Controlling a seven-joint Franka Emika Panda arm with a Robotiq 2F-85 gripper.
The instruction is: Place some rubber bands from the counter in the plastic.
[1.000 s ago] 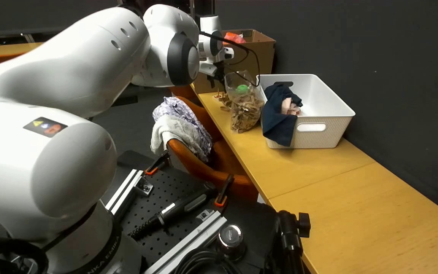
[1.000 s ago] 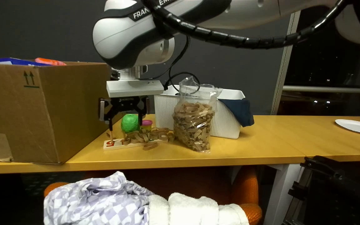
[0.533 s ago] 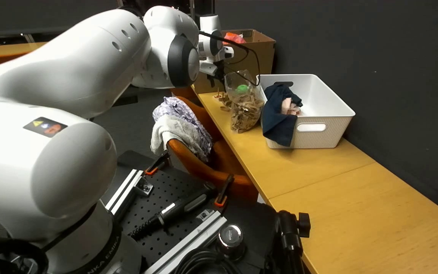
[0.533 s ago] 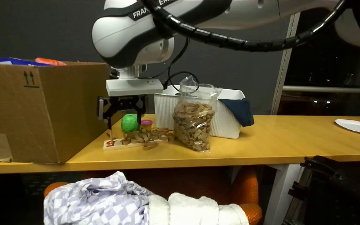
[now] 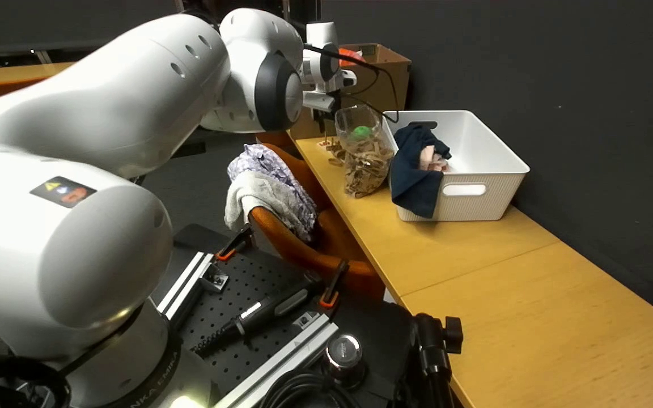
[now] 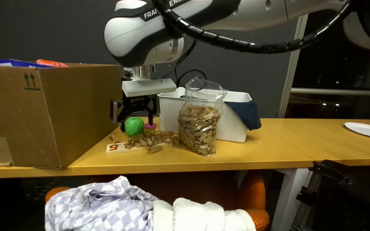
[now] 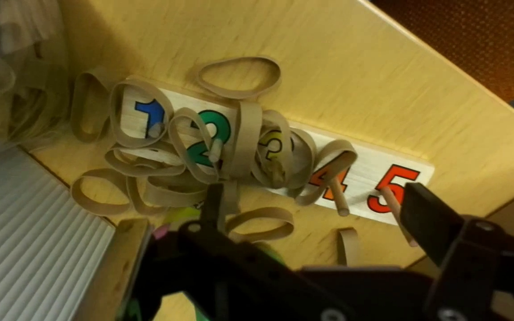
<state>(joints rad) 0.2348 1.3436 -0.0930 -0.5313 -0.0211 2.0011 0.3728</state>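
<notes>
Tan rubber bands (image 6: 154, 138) lie in a loose pile on the counter, over and around a white peg board. They also show in the wrist view (image 7: 249, 142), with one loose band (image 7: 266, 223) under the left finger side. A clear plastic bag (image 6: 201, 130), open at the top and part filled with bands, stands upright right of the pile. The bag shows in the other views too (image 5: 367, 164) (image 7: 20, 89). My gripper (image 6: 136, 125) hangs above the board, left of the bag. In the wrist view its fingers (image 7: 315, 196) are wide apart with nothing between them.
The numbered board (image 7: 359, 187) carries upright wooden pegs. A green ball (image 6: 134, 126) and a pink-lidded tub (image 6: 150, 128) stand behind the pile. A cardboard box (image 6: 79, 112) stands left. A white bin (image 5: 485, 198) with dark cloth (image 5: 414, 175) stands by the bag.
My gripper has moved right toward the bag in an exterior view, over the last half second, staying open. The bands, bag and board have not moved.
</notes>
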